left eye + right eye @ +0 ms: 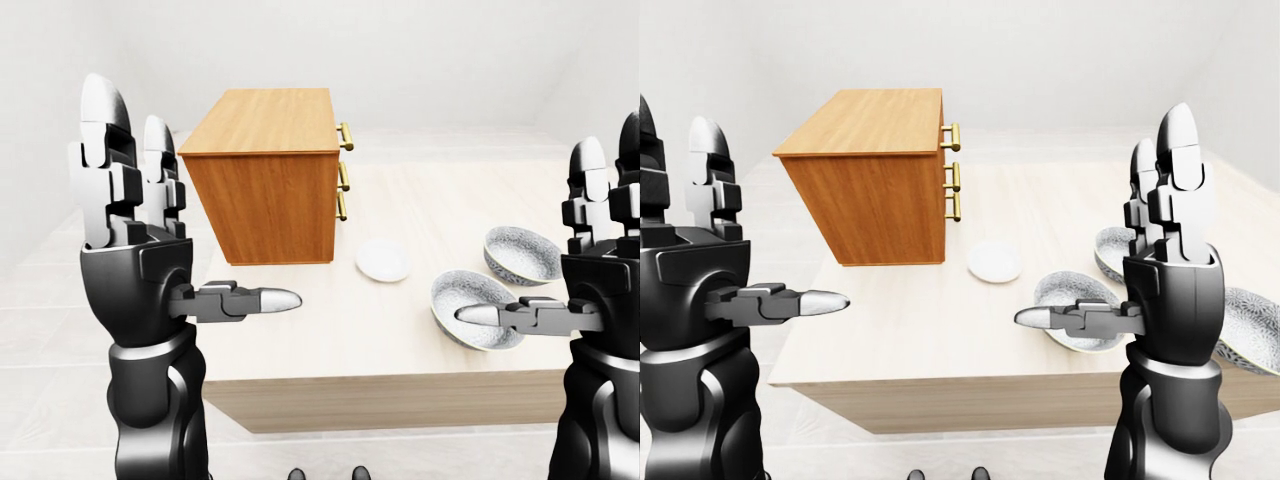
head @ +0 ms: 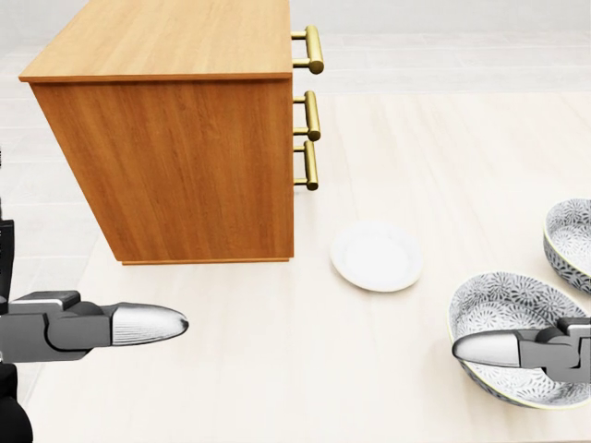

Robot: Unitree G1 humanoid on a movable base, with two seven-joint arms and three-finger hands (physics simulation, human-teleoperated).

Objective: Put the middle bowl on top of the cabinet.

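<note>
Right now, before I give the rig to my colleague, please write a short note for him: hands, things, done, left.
Left hand: open, empty, raised. Right hand: open, empty, raised.
Cabinet: on the table, left in the head view; no bowl on top.
Middle bowl: probably the farther one, at right in the left-eye view, on the table, untouched.
Done: nothing yet. Left: grasp the bowl, lift it, set it on the cabinet.

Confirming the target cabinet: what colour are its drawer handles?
Brass-gold handles on the orange-brown wooden cabinet; clearest in the head view.
</note>
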